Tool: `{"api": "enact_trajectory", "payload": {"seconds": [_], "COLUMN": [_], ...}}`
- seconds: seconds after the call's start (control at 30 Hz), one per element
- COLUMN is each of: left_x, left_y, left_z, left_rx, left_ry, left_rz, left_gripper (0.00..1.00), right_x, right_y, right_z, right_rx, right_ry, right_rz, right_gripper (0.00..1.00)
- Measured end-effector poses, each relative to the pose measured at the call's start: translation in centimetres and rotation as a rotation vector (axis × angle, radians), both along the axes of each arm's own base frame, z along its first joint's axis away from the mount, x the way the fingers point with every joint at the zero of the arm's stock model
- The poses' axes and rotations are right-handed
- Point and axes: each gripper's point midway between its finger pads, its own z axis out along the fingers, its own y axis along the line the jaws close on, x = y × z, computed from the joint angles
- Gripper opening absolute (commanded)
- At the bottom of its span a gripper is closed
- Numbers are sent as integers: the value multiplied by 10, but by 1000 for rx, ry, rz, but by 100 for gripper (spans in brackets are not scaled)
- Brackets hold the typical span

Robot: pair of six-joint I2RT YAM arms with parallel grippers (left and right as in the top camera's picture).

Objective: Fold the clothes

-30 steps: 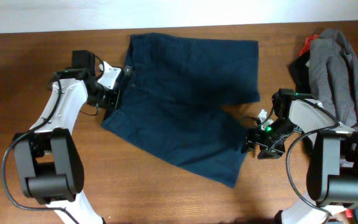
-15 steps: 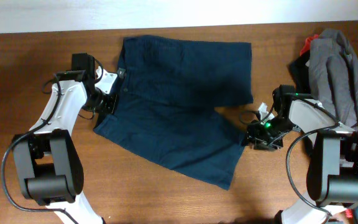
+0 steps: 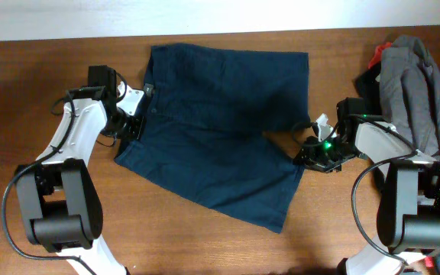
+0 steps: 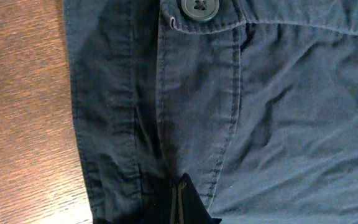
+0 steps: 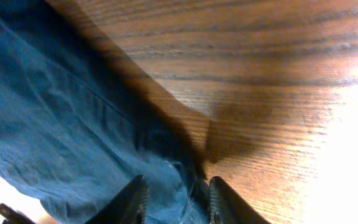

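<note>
Brown wooden bench (image 3: pixel 205 252), pale strip of wall along 12 o'clock. Spread flat at centre: dark blue shorts (image 3: pixel 220 130), waistband toward 9 o'clock, two legs toward 3 and 5 o'clock. Heaped at 2 o'clock, well apart from the shorts: grey garment (image 3: pixel 418 84) over red and black cloth (image 3: pixel 378 55).

Based at 8 o'clock, elbow bent outward, wrist turned toward 3 o'clock: left arm, with left gripper (image 3: pixel 139 116) at the waistband. Clamped fully shut on the waistband fabric, cloth puckered at the fingertips. Based at 4 o'clock, forearm angled toward 10 o'clock: right arm, with right gripper (image 3: pixel 305 156) low at the corner of the lower leg's hem, just below the notch between the legs. Fingers (image 5: pixel 132 199) partly apart, hem bunched between them; firm hold or not, impossible to tell.

Seen only from the left wrist: button (image 4: pixel 199 7) and stitched fly. Seen only from the right wrist: fold of hem between the fingers, dark shadow on bare wood. Seen only from overhead: both arms' bends, the heap.
</note>
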Motion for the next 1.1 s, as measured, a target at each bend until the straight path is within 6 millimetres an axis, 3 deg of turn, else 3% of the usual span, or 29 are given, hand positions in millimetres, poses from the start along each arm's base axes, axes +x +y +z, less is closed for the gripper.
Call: {"api": "enact_trajectory", "payload": {"seconds": [0.1,0.37,0.57,0.77,1.1], "left_x": [0,-2,-5,-6,-16], "left_y": [0,5,28,40,44], "left_z": [0,-1,-3,-6,-46], "left_rx": [0,24,84,71,61], "left_ry": [0,10,36,50,160], "left_rz": [0,24,138,207,237], "left_gripper": [0,1,1,0,0], "right_x": [1,8,10,11,11], "right_y": [1,-1,-17,-12,-11], "right_z": [1,1,1,5,6], "right_rx": [8,10,14,53,63], "right_ry": [-5,-22,-13,-16,-17], "right_rz": [1,-25,-93,-96,-96], "right_gripper": [4,4,4,4,4]}}
